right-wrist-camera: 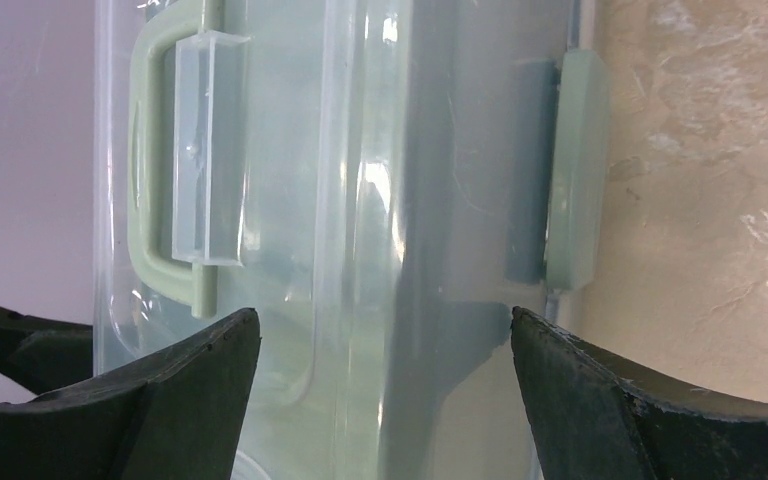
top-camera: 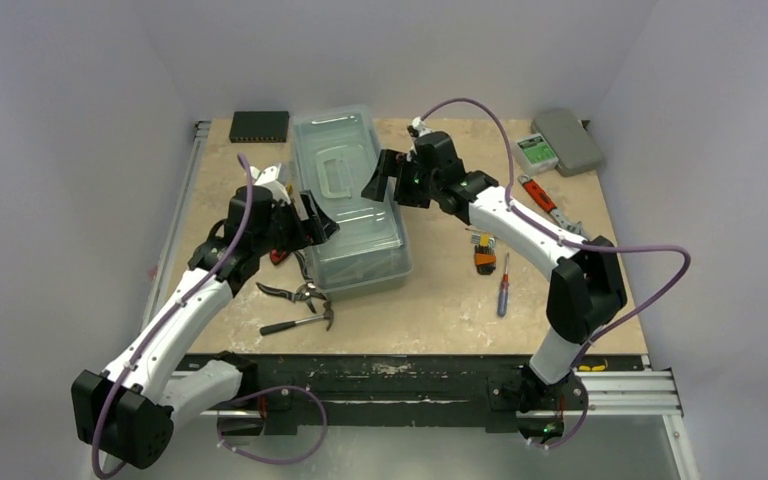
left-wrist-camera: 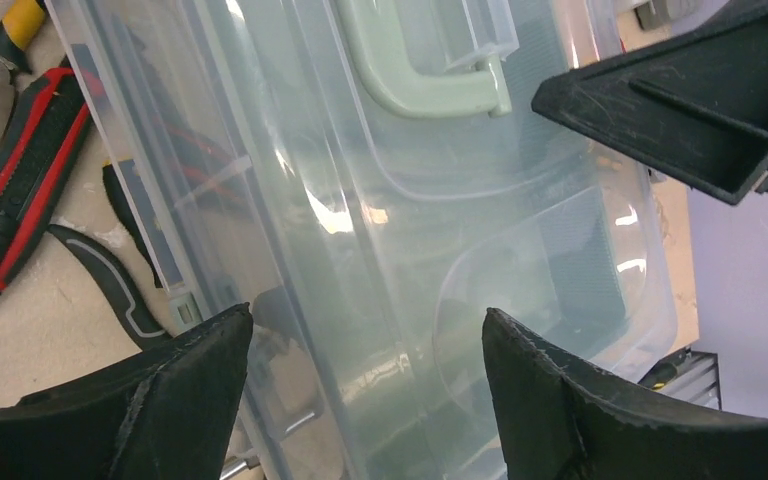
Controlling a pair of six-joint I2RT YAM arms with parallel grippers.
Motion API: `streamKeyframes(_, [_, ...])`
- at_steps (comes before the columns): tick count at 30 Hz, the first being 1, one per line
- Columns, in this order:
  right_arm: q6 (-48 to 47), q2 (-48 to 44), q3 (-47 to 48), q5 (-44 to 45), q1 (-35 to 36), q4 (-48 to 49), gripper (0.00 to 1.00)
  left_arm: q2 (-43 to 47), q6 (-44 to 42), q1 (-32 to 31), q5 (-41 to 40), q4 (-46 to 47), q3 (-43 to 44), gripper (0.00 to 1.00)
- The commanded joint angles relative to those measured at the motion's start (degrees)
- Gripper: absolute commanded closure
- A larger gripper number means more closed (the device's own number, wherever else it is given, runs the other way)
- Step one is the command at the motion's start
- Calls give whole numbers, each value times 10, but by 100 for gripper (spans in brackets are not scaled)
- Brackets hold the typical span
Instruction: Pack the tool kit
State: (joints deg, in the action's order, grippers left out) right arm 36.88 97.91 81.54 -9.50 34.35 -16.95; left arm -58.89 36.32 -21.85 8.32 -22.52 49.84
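The sage-green toolbox (top-camera: 351,205) sits on the tabletop (top-camera: 440,310), left of centre and toward the far side, with its translucent lid down and its pale green handle (top-camera: 335,172) lying flat on top. The left hand (top-camera: 310,216) hovers at the box's left edge, its fingers spread wide with nothing between them but the lid below. The right hand (top-camera: 384,180) hangs over the box's right side, its fingers likewise well apart and gripping nothing; the right wrist view shows a green latch (right-wrist-camera: 572,180) on the side wall beneath it. Loose tools lie around the box: cutters (top-camera: 295,292) and a hammer (top-camera: 300,322) near its front left corner, and a screwdriver (top-camera: 503,285) and a red-handled wrench (top-camera: 538,192) well off to the right. A grey case (top-camera: 567,140) sits at the far right corner, and a black box (top-camera: 259,125) at the far left.
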Motion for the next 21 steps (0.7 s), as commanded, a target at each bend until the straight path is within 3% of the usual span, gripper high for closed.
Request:
streamKeyframes(1, [21, 12, -28, -29, 39, -69, 12, -27, -21, 12, 59, -12, -24, 19])
streamKeyframes(7, [16, -45, -68, 3, 19, -97, 12, -102, -17, -1, 181, 86, -9, 22])
streamKeyframes(16, [11, -159, -177, 5, -37, -119, 12, -216, -34, -104, 172, 83, 93, 22])
streamKeyframes(21, [10, -216, -220, 7, -51, -133, 11, -224, -21, -122, 156, 84, 102, 23])
